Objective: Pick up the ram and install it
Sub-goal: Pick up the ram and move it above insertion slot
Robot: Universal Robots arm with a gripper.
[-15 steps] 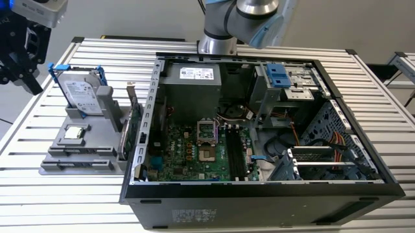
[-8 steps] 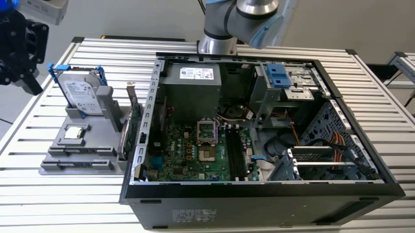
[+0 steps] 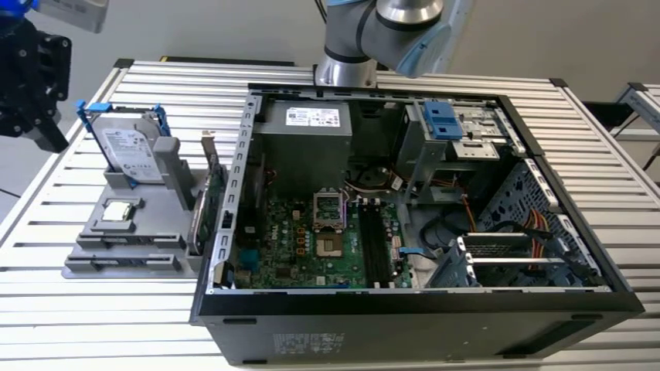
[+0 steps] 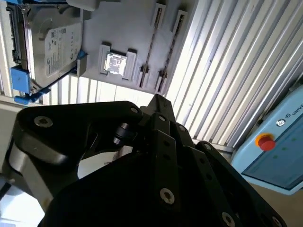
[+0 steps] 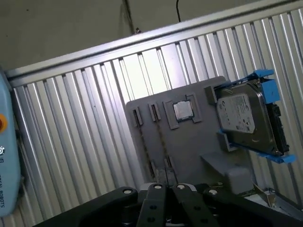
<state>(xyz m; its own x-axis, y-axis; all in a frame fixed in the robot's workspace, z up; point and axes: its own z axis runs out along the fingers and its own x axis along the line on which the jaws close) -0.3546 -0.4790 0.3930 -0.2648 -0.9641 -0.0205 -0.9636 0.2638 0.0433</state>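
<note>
This looks like a robotics lab or test workshop. A grey industrial robot arm (image 3: 397, 31) stands at the back of a ribbed aluminium desk (image 3: 103, 309), which carries an open desktop computer case (image 3: 413, 336) and a grey fixture (image 3: 124, 259) holding loose computer parts. A pale blue control pendant (image 4: 279, 156) with a red stop button (image 4: 265, 141) lies near the desk's edge.
</note>
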